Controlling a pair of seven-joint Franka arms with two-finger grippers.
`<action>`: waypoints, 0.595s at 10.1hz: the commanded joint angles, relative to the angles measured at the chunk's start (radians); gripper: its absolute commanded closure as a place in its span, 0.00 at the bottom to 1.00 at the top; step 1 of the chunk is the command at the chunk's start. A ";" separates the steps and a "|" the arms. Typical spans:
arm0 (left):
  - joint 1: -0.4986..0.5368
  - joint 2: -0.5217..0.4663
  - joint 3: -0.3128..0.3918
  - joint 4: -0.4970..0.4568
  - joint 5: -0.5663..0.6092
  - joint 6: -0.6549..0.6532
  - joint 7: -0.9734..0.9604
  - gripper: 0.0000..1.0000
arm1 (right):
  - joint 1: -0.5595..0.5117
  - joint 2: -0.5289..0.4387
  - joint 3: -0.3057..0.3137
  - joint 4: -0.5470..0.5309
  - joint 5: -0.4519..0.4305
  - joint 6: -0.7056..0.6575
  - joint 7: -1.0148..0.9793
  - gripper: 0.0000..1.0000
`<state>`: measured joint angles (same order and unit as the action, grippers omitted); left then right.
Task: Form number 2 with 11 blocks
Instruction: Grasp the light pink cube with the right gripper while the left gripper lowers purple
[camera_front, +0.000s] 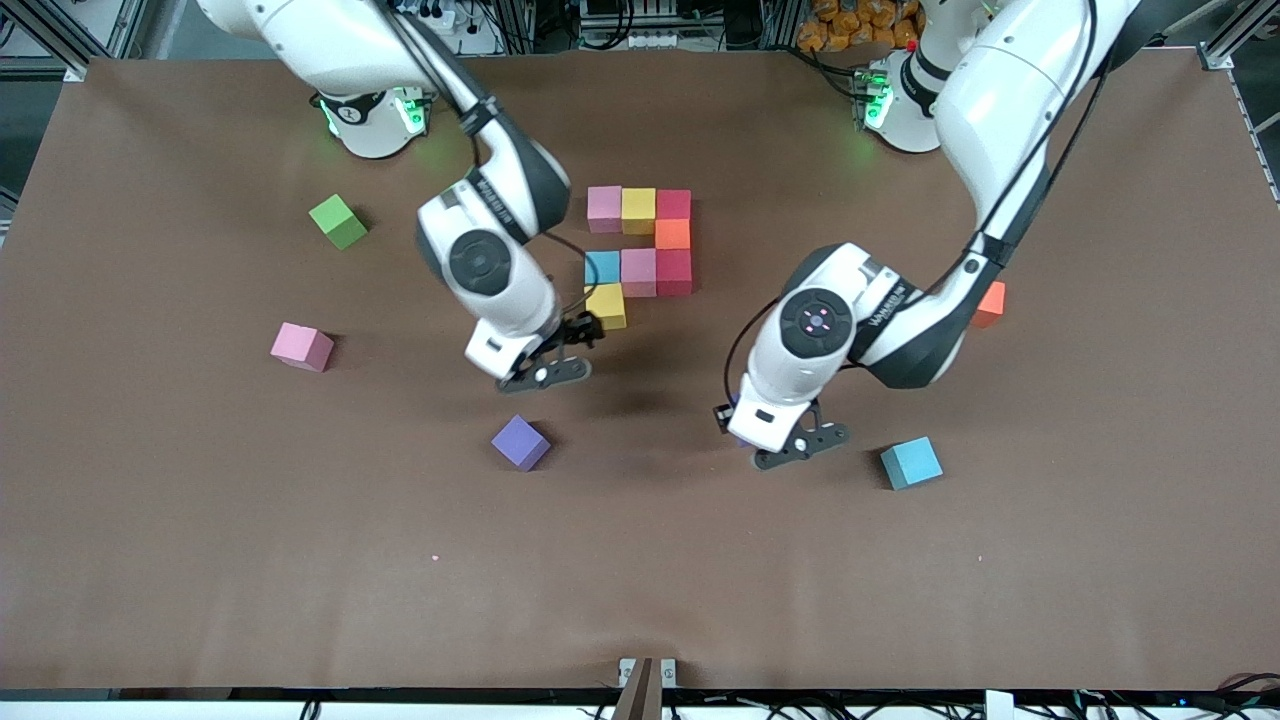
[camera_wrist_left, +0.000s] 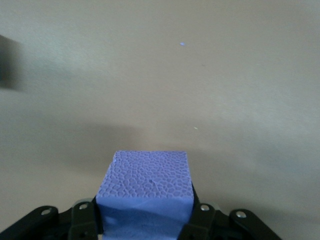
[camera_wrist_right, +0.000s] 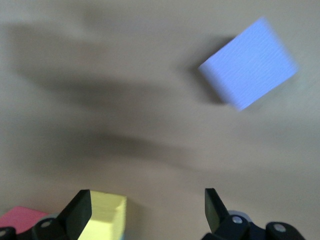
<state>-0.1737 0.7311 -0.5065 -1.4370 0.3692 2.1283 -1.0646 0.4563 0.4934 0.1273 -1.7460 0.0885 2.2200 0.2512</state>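
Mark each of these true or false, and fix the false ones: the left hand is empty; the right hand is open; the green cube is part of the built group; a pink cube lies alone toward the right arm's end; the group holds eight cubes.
1. The left hand is empty. False: it is shut on a purple-blue cube.
2. The right hand is open. True: it holds nothing and is just beside the yellow cube.
3. The green cube is part of the built group. False: it lies apart, toward the right arm's end.
4. A pink cube lies alone toward the right arm's end. True.
5. The group holds eight cubes. True.
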 joint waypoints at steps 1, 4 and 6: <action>-0.084 0.060 0.014 0.105 -0.030 -0.004 -0.026 0.60 | -0.068 0.010 0.011 0.045 -0.016 -0.023 -0.258 0.00; -0.147 0.103 0.013 0.170 -0.049 -0.004 -0.049 0.63 | -0.154 0.051 0.011 0.097 -0.064 -0.023 -0.516 0.00; -0.194 0.161 0.019 0.220 -0.049 0.015 -0.083 0.68 | -0.229 0.062 0.011 0.097 -0.075 -0.023 -0.649 0.00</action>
<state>-0.3287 0.8317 -0.5041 -1.2932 0.3418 2.1379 -1.1373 0.2833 0.5315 0.1229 -1.6786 0.0342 2.2124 -0.3122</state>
